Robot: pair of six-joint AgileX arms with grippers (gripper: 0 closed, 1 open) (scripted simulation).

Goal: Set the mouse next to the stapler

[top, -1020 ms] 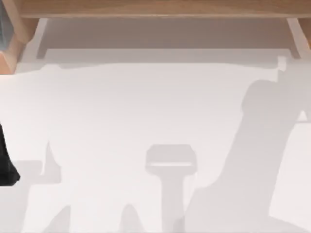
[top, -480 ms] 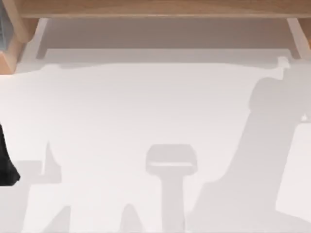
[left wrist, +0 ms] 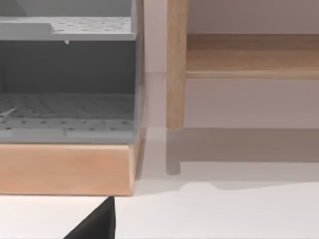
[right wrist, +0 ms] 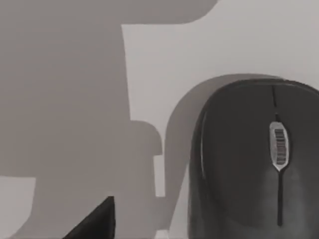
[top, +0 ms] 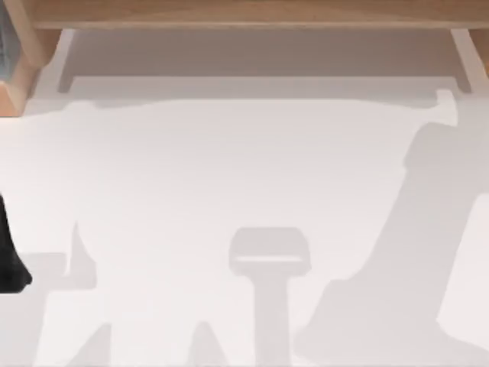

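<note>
The mouse (right wrist: 259,164) is dark grey with a silver scroll wheel. It lies flat on the white table, close under my right wrist camera. A black part of my right gripper (right wrist: 94,221) shows at the frame's edge, beside the mouse and apart from it. A black part of my left gripper (left wrist: 97,225) hangs over the table in front of a wooden-based organiser. In the top view a black shape (top: 11,256) sits at the table's left edge; I cannot tell what it is. The stapler is out of view.
A wooden shelf (top: 244,14) runs along the back of the table, with a wooden post (left wrist: 176,64) holding it up. At the back left stands a grey perforated organiser (left wrist: 67,107) on a wooden base (left wrist: 65,168). Arm shadows (top: 428,245) lie across the white table.
The right arm's shadow on the table has slid to the right. The black shape at the left edge has stayed put.
</note>
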